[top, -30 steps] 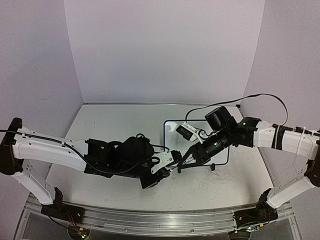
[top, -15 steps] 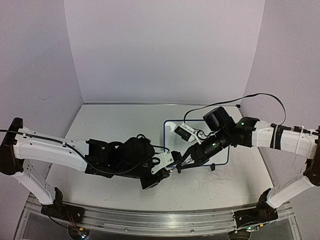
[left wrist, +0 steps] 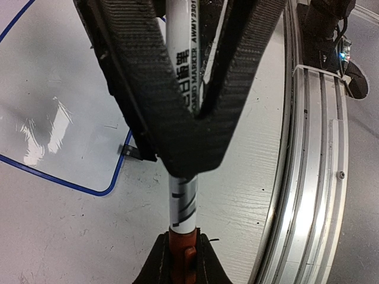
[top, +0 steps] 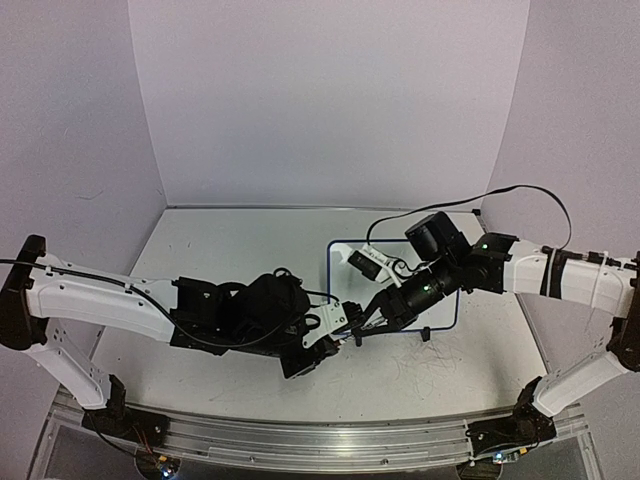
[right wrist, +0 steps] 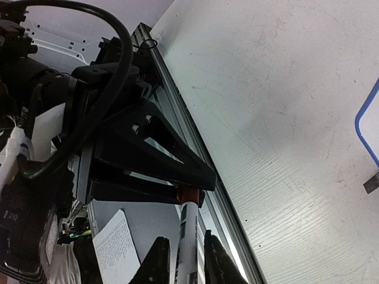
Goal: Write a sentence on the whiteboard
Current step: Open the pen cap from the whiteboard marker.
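Note:
A white marker (left wrist: 182, 204) with a red cap (left wrist: 180, 260) hangs between both grippers above the table. My left gripper (left wrist: 180, 261) is shut on the red cap. My right gripper (right wrist: 188, 260) is partly open around the white barrel (right wrist: 189, 236), and the left gripper's black fingers (right wrist: 148, 168) hold the cap (right wrist: 188, 194) beyond it. In the top view the left gripper (top: 338, 337) and right gripper (top: 366, 327) meet tip to tip at the near left corner of the whiteboard (top: 345, 282), which lies flat with a blue frame. The visible board surface (left wrist: 53, 112) is blank. No sentence shows.
The right arm covers much of the board. The board's black foot (top: 427, 335) sticks out at its near edge. Faint scribbles (top: 420, 372) mark the table near the front right. An aluminium rail (left wrist: 314, 177) runs along the near edge. A printed paper (right wrist: 112, 248) lies below the table.
The right arm has shifted slightly to the left, toward the left gripper. The left arm has stayed still. The left gripper's grip on the marker is unchanged.

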You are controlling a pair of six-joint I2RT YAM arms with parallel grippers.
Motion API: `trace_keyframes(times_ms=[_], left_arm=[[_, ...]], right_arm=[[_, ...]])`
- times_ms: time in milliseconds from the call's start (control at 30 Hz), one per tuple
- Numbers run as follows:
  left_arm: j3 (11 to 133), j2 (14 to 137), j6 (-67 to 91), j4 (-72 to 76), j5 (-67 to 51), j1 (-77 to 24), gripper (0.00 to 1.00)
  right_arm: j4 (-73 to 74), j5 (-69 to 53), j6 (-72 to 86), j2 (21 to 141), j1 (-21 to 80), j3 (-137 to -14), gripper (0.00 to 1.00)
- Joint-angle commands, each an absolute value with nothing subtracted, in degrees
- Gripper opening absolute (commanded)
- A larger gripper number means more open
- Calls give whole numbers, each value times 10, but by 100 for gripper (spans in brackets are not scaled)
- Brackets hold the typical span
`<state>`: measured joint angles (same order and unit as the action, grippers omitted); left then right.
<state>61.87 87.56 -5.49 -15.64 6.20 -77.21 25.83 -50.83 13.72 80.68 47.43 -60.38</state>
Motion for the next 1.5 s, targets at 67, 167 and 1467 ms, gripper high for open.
trace_keyframes(times_ms=[67, 167, 1467], left_arm=[[652, 885, -43, -163, 64, -774, 0], [654, 888, -40, -165, 62, -774, 0], [617, 869, -28, -169, 77, -774, 0]], right_arm=[[249, -502, 136, 805, 481, -617, 24], [247, -505, 136, 806, 484, -617, 23], [226, -471, 137, 746, 469, -602, 0]])
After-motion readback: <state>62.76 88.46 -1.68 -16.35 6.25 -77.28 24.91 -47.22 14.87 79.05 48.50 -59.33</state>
